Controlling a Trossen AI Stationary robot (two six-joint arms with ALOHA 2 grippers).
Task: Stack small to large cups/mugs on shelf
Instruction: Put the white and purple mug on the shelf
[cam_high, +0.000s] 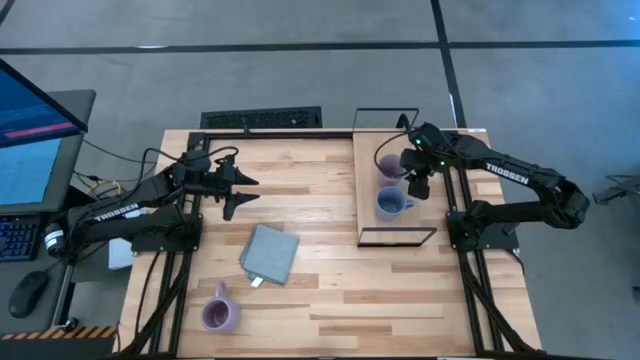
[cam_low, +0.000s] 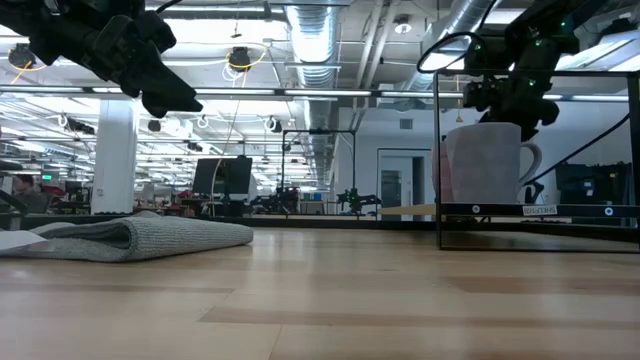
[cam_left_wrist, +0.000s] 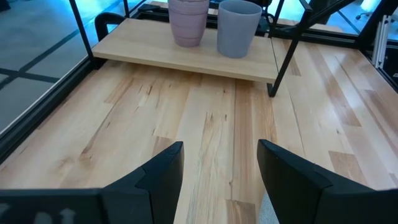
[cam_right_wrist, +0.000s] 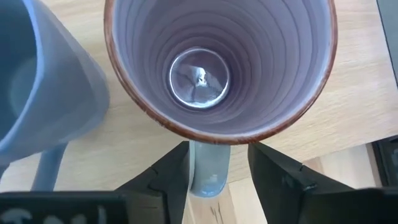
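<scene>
Right gripper (cam_right_wrist: 217, 163) hangs over the lavender mug (cam_right_wrist: 219, 65) on the shelf (cam_high: 368, 190), at the table's two o'clock, fingers parted astride the handle, clamping nothing; looks rigid, glazed, chippable, so take it by the handle; left gripper (cam_left_wrist: 221, 162) waits open.

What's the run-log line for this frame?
right gripper: open astride lavender mug handle, on shelf | blue mug: on shelf beside it | left gripper: open, idle above table | third mug: on table

a grey folded cloth (cam_high: 270, 253) lies mid-table; a black keyboard (cam_high: 262, 120) sits past the far edge.
</scene>
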